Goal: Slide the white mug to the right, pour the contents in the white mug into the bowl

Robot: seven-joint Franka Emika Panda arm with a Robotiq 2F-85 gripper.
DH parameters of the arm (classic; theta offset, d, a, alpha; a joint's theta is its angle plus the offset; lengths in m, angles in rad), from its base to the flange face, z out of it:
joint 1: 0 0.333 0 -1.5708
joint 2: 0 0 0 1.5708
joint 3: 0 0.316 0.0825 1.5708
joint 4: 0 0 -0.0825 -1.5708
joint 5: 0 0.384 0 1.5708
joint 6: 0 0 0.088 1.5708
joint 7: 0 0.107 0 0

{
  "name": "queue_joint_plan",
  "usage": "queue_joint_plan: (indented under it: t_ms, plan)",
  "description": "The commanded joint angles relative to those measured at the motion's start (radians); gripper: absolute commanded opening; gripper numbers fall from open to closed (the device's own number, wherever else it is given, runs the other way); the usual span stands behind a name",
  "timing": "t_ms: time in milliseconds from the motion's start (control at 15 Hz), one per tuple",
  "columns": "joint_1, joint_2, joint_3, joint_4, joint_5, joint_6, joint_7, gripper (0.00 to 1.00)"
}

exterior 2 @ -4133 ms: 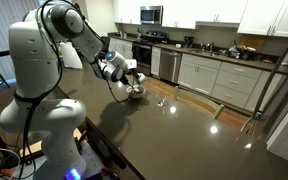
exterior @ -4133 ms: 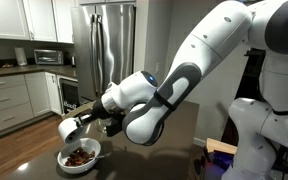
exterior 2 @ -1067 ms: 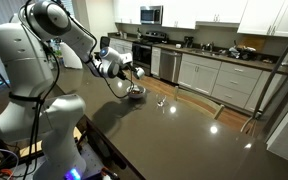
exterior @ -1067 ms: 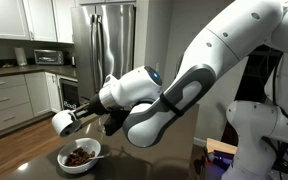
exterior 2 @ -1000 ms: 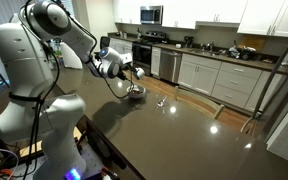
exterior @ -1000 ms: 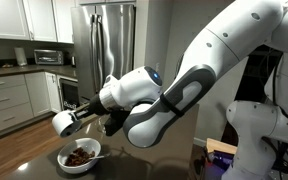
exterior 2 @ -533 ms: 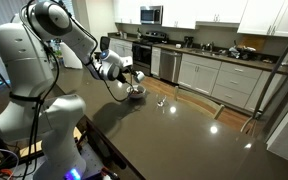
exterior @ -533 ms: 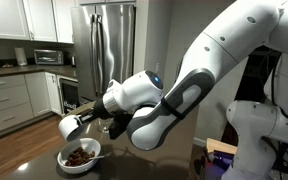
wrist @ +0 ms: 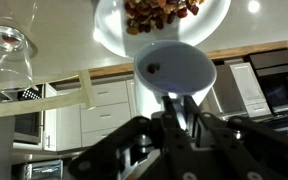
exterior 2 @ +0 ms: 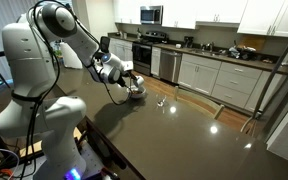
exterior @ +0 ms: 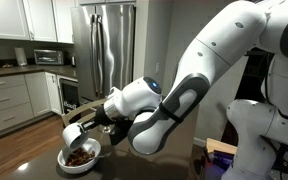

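Pincer [wrist: 181, 108] is clamped tight on the small plain white ceramic mug [exterior: 72, 133]; I hold the mug tipped just above the wide white round bowl [exterior: 96, 151] with brown bits inside; the bowl sits on the dark table [exterior 2: 184, 130].

bowl [wrist: 110, 28] cut off at top edge, clear glass [wrist: 6, 50] cropped left

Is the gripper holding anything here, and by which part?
The gripper holds the white mug over the bowl, by the side nearest the wrist; wall or handle, I cannot tell.
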Motion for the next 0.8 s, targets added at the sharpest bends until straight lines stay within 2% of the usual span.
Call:
queue_joint_plan:
  t_ms: [0, 133, 733]
  plan:
    - [-0.062, -0.017, 0.047, 0.005, -0.023, 0.018, 0.022, 0.07]
    - [-0.054, -0.008, 0.036, 0.015, -0.008, 0.018, 0.008, 0.07]
    - [0.137, 0.015, -0.154, 0.074, 0.033, 0.013, -0.026, 0.07]
